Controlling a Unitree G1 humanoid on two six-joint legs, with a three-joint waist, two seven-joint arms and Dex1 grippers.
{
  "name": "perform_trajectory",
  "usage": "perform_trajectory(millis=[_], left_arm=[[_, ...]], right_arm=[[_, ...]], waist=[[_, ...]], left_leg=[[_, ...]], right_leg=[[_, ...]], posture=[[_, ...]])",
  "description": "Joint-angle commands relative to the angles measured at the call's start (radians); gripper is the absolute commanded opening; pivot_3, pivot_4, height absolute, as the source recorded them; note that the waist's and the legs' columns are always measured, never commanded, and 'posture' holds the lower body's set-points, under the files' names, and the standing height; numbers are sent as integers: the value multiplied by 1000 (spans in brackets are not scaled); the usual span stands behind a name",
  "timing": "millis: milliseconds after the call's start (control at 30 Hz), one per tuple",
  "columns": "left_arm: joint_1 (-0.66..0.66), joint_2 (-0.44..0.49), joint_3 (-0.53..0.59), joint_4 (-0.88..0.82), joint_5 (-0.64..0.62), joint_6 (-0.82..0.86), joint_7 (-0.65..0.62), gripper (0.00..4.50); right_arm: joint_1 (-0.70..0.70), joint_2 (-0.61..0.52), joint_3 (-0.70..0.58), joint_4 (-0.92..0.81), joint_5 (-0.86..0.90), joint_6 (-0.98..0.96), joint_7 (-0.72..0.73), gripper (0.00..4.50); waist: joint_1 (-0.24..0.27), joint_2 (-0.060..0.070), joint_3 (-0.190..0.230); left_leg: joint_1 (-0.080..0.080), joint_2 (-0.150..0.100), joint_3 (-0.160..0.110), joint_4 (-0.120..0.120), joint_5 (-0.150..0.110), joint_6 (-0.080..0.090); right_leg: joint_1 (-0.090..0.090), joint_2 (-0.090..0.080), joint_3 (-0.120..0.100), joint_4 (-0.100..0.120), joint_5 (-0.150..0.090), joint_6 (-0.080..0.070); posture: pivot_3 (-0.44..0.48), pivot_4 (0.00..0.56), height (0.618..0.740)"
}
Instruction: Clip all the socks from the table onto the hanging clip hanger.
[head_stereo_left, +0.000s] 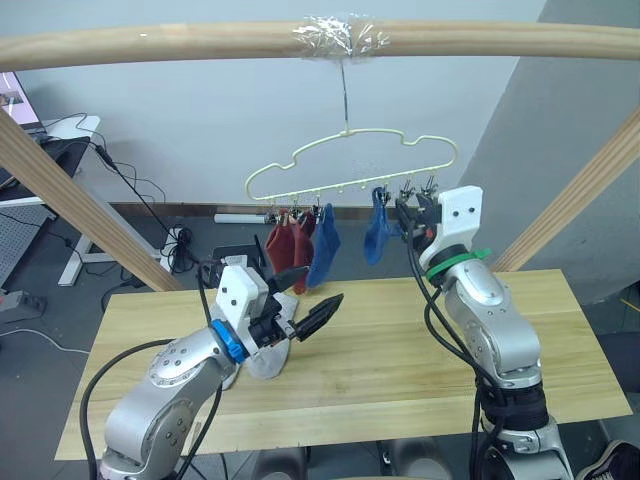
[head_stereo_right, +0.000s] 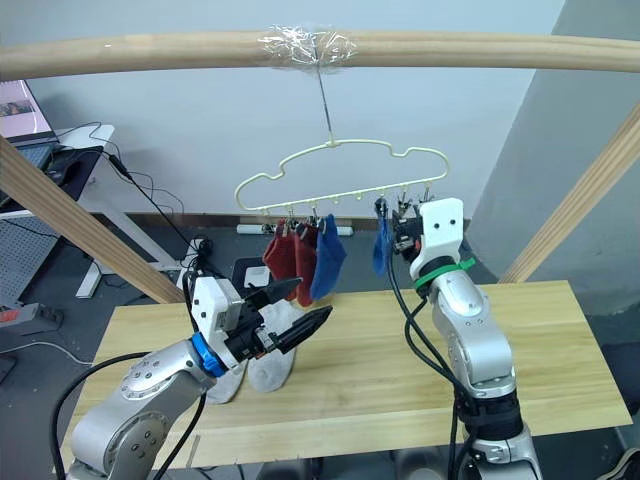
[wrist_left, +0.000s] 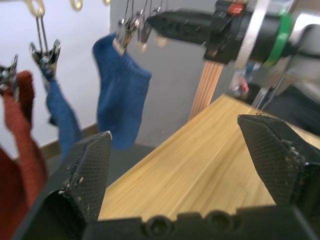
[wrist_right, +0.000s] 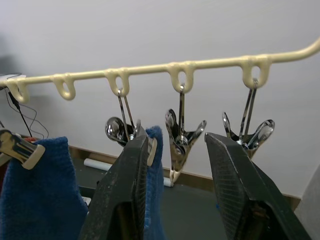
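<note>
A thin pale yellow wire clip hanger (head_stereo_left: 350, 165) with a wavy top hangs by its long hook from a round wooden beam (head_stereo_left: 150, 45), where clear tape (head_stereo_left: 335, 37) wraps the hook. Four short knit socks are clipped to its row of small metal clips: two rust red socks (head_stereo_left: 287, 247) side by side toward the robot's left, a blue sock (head_stereo_left: 323, 245) just beside them, and a second blue sock (head_stereo_left: 379, 230) further along toward the right.

The right hand (head_stereo_left: 412, 215) is raised to the clip row, just beside the second blue sock. In the right wrist view its black fingers (wrist_right: 125, 200) stand apart, released, with an empty metal clip (wrist_right: 181, 137) hanging between them.

The left hand (head_stereo_left: 305, 297) is held above the wide light yellowish wood plank surface (head_stereo_left: 390, 350), its two black fingers spread and holding nothing. Beneath it on the surface lie two light grey socks (head_stereo_right: 272, 368), close together near the left arm; part of them is hidden behind the hand, so whether they touch each other is hard to tell.
</note>
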Motion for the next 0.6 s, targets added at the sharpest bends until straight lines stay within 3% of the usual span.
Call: perform_trajectory(millis=[33,600], left_arm=[[-2,-1,23,-59,-49,-17,-5,4500],[-8,20,18,-66,-54,-51,-14,4500]], right_arm=[[-27,14,-11,0,-8,-34,-9,1867],[-76,49,-33,61,-21,-54,-25,1867]], waist=[[0,0,0],[0,0,0]], left_leg=[[0,0,0,0,0,0],[0,0,0,0,0,0]], right_leg=[[0,0,0,0,0,0],[0,0,0,0,0,0]], posture=[[-5,186,740],[-4,188,740]])
